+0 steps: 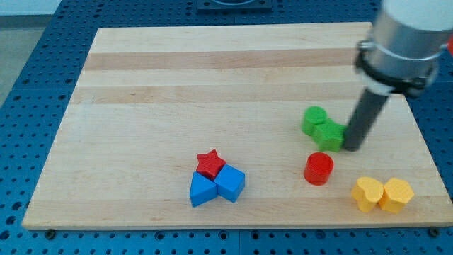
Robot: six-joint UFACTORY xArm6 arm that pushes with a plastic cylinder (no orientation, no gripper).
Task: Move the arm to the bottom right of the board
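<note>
My tip rests on the wooden board in its right half, touching or nearly touching the right side of two green blocks. A red cylinder stands just below and left of the tip. Two yellow blocks sit close together near the board's bottom right corner, below and right of the tip. A red star sits on top of or against two blue blocks at the bottom middle.
The arm's grey and black body hangs over the board's upper right. A blue perforated table surrounds the board on all sides.
</note>
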